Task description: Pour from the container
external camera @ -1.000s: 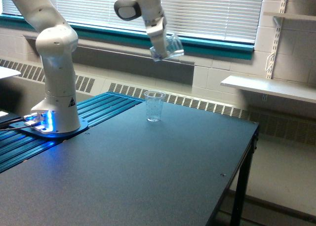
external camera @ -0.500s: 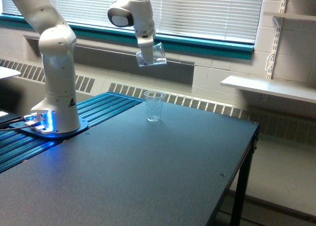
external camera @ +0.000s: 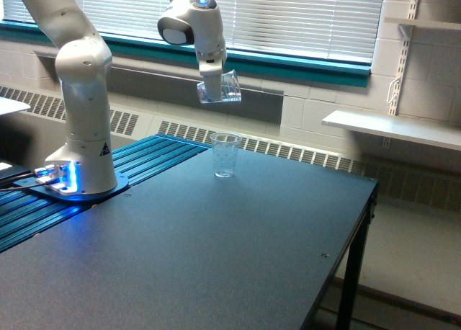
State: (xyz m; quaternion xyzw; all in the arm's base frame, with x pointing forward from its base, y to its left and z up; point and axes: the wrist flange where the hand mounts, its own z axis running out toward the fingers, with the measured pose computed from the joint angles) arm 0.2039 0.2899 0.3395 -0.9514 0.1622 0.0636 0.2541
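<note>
In the exterior view my gripper is shut on the container, a small clear plastic cup held in the air and tipped over with its mouth toward the view's right. It hangs well above a taller, narrower clear cup with faint marks. That cup stands upright on the dark table, slightly right of the gripper. The contents of the held cup are too small to make out.
The white robot base stands at the view's left on blue ribbed panels. A window with blinds and a teal sill runs behind. White shelves hang on the wall at the right. The table's right edge drops to the floor.
The gripper with the cup has swung from the view's right toward the left. The standing cup has not moved.
</note>
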